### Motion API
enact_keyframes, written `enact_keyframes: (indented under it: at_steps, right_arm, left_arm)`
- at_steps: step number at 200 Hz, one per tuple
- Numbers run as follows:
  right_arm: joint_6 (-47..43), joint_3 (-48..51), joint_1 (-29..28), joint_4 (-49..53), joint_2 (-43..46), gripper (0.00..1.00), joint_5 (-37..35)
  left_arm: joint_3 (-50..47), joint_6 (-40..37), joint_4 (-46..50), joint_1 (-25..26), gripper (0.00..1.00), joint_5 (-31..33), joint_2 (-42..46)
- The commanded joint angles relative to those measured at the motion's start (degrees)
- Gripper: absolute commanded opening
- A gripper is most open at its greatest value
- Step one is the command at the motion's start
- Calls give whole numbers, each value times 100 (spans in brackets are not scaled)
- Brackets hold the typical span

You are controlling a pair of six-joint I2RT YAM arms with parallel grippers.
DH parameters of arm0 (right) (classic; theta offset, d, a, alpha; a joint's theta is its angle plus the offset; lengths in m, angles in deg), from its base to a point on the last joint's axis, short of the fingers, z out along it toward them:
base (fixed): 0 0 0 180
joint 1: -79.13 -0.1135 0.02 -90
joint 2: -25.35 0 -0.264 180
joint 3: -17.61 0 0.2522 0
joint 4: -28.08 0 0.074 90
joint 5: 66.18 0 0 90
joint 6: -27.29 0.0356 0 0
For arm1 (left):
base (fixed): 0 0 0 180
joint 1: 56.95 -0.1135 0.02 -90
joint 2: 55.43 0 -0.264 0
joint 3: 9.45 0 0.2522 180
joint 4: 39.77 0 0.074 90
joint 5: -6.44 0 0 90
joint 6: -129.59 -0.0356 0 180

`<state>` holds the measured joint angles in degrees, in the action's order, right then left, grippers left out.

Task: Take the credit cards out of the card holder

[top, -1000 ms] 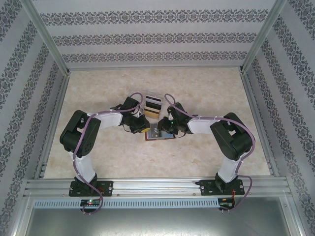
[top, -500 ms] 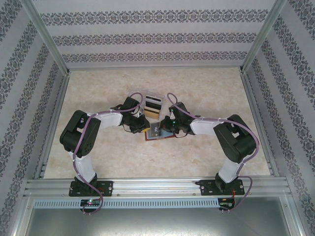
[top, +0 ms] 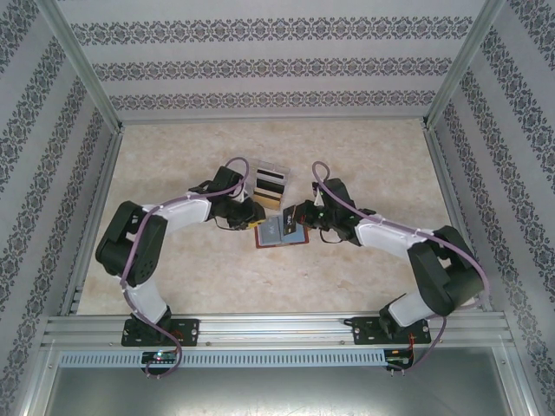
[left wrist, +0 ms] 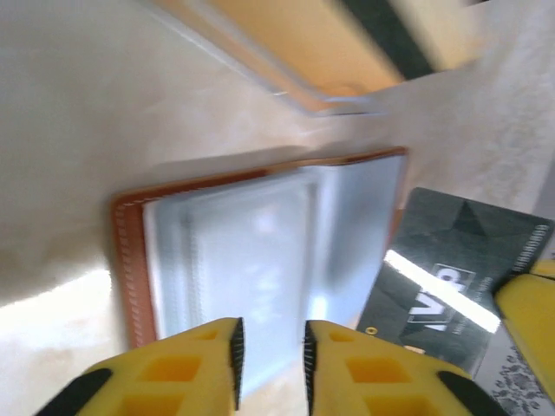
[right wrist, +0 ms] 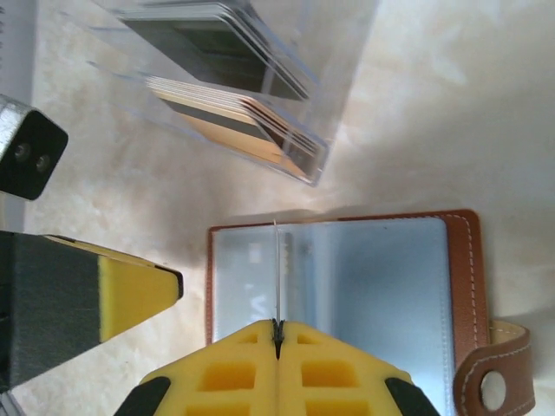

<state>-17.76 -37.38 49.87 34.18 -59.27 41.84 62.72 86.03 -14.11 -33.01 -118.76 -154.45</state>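
Brown leather card holder point(right wrist: 381, 286) open flat on the desk point(top: 173, 165), clear sleeves up, just in front of a clear box point(right wrist: 342, 87) of stacked cards. Right end effector point(right wrist: 277, 334) clamped fully on a dark card point(left wrist: 451, 269), seen edge-on above the holder. Left end effector point(left wrist: 270, 360) parted by a narrow gap over the holder's edge, gripping nothing; contact with the sleeve hard to tell. Appears to be just after extraction: one card fully out of the pocket. Next, probably: pass that card to the left end effector, then return for any cards left in the sleeves.
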Motion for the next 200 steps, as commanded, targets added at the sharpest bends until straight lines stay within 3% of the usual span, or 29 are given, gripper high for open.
enact_keyframes:
  at_steps: [1, 18, 45, 73, 96, 142, 189, 200]
  right_arm:
    - [-198, 89, 138, -423, 376, 0, 21]
    - [-13, 80, 246, -701, 480, 0, 393]
    - [394, -29, 352, -1356, 443, 0, 1037]
    - [1095, -151, 485, -2389, 201, 0, 1705]
    - [1585, -268, 547, -2981, 7, 0, 1991]
    - [2241, -323, 689, -3761, -272, 0, 2209]
    - [2537, -333, 717, -3988, -371, 0, 2265]
    - [2599, -333, 711, -4014, -370, 5, 2281]
  left_arm:
    - [89, -91, -258, -162, 35, -117, 614]
    - [-57, 40, -714, -300, 53, -516, 816]
    - [-255, 484, -1638, -483, 67, -1270, 846]
    - [-350, 1194, -2799, -533, 72, -1831, 705]
    - [-338, 1827, -3678, -535, 71, -2123, 585]
    - [-296, 2386, -4553, -535, 47, -2272, 524]
    - [-329, 2697, -4998, -538, 13, -2268, 550]
    - [-339, 2717, -5030, -535, 6, -2210, 576]
